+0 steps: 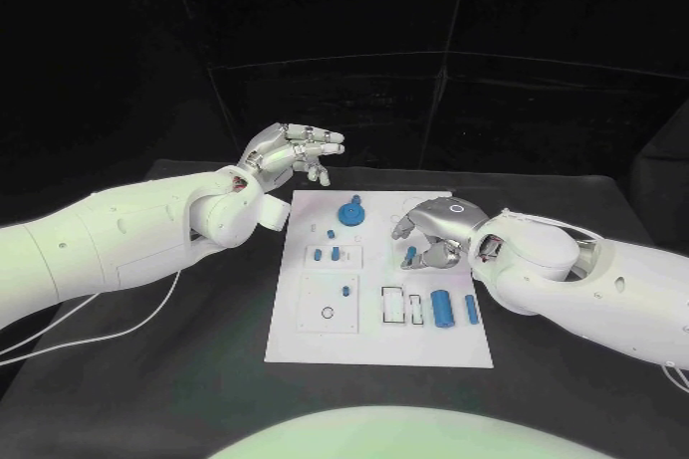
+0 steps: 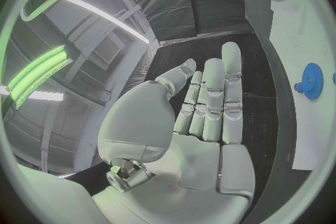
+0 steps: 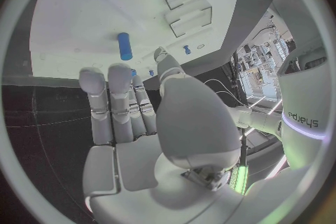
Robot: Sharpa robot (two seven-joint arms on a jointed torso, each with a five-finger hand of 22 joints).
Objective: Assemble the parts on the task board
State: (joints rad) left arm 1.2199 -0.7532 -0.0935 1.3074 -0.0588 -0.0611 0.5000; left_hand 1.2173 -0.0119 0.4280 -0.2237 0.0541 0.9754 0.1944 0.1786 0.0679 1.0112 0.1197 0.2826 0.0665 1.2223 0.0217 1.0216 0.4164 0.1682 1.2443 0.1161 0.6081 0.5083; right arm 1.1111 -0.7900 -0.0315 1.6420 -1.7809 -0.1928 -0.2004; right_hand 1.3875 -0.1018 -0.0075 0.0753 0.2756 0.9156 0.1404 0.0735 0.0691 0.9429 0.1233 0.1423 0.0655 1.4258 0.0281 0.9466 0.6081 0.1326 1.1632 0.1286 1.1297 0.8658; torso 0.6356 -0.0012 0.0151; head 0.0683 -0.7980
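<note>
The white task board (image 1: 376, 325) lies in the middle of the black table. A blue gear (image 1: 351, 215) (image 2: 310, 81) stands near its far edge, with small blue pegs (image 1: 329, 251) nearer the left side. Two blue cylinders (image 1: 451, 308) lie at the near right. My right hand (image 1: 431, 230) (image 3: 140, 123) hovers over the board's far right with its fingers pointing down and apart, holding nothing. A blue peg (image 1: 412, 255) (image 3: 125, 46) lies just past its fingertips. My left hand (image 1: 295, 150) (image 2: 203, 112) is raised beyond the board's far left corner, its palm bare.
Recessed slots (image 1: 399, 305) and a square plate with a round hole (image 1: 329, 306) sit in the board's near half. A white cable (image 1: 101, 330) trails across the table on the left. Black table surface surrounds the board.
</note>
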